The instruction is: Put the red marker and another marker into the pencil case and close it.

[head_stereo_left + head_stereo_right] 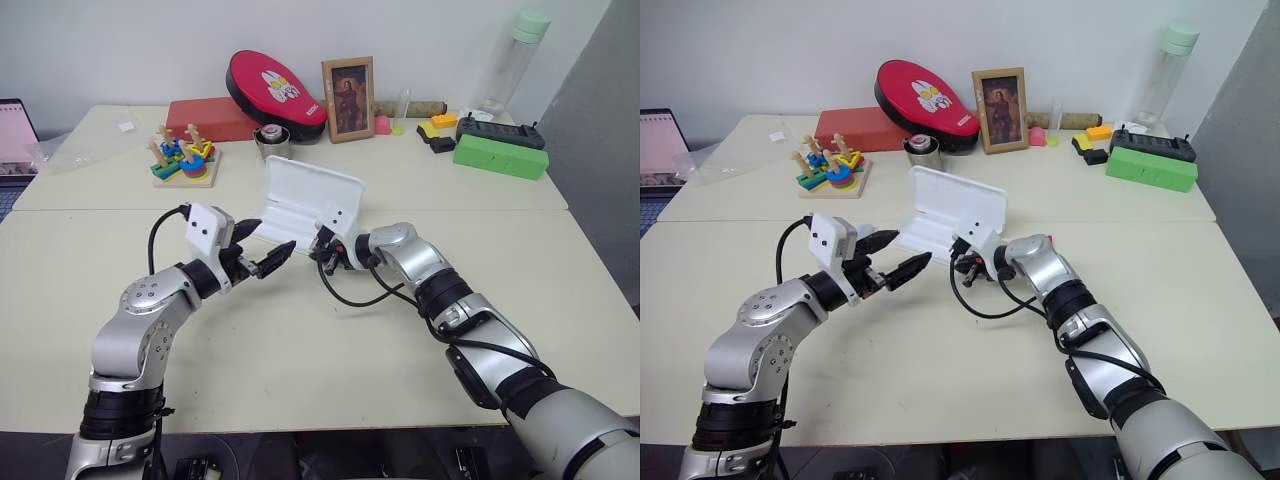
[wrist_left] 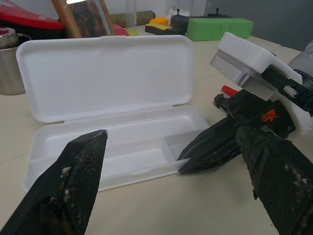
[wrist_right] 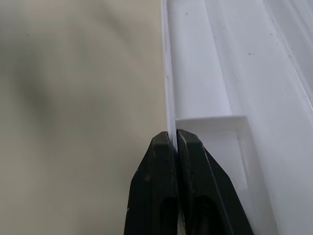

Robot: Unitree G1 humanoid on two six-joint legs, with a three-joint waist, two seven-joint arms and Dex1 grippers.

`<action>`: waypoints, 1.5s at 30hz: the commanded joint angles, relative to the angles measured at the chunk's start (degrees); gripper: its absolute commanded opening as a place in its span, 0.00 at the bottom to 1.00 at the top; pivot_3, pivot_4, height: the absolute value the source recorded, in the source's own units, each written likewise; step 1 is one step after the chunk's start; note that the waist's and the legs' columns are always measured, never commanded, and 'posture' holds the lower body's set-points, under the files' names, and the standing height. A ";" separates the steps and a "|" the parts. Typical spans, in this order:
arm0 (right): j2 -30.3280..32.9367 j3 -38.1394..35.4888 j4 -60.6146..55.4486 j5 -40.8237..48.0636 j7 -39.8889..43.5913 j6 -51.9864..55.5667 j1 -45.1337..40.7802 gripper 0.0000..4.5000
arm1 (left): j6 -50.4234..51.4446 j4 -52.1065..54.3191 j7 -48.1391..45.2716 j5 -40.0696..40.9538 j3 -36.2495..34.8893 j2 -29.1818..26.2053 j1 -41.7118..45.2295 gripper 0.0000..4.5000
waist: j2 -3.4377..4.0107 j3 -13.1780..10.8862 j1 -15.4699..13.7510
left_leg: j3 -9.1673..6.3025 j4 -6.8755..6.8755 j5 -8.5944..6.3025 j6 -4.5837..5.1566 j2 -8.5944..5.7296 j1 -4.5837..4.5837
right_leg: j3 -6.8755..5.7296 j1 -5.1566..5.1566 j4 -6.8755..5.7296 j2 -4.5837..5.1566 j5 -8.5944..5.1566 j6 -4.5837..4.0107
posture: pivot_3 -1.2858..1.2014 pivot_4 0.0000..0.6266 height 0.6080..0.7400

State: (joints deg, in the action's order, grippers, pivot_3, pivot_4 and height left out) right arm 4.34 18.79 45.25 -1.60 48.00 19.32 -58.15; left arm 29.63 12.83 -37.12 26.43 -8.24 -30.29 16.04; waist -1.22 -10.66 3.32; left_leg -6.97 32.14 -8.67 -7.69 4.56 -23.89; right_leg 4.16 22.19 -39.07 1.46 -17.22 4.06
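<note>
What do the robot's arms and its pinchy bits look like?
Both arms are shiny silver metal with black joints and looping black cables. The left tool has two pointed black fingers, scuffed with pale specks, behind a white boxy camera block. The right tool has the same black fingers, with a small orange mark on its black body.

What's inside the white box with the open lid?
The pencil case looks empty: bare white compartments and a divider. The left gripper fingers cover its near corners, so I cannot tell there.

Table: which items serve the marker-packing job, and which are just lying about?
Job: pencil case, lid open; right gripper, shut on its front wall; left gripper, open.
Lying about: green box, stacking toy, picture frame, red pad, metal cup.
</note>
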 commanded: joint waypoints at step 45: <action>13.38 -22.05 -60.87 6.75 -20.94 45.12 29.19 0.99 | -1.15 0.37 -10.05 -2.60 20.34 4.98 9.78 1.00 | 0.02 0.00 -0.62 | -0.05 0.36 -0.01 0.01 0.00 -0.07 | 0.01 -0.08 0.00 -0.05 -0.01 0.04 | 0.52 0.24 1.00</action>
State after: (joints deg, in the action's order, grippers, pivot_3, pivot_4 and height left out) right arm 19.25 -2.28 -13.66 5.22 30.49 61.81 -29.11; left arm 30.59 14.01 -46.05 24.91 11.40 -25.90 24.52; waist -1.20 -10.66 2.70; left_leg -7.02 32.50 -8.67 -7.68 4.56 -23.97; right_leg 4.19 22.12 -39.06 1.41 -17.22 4.10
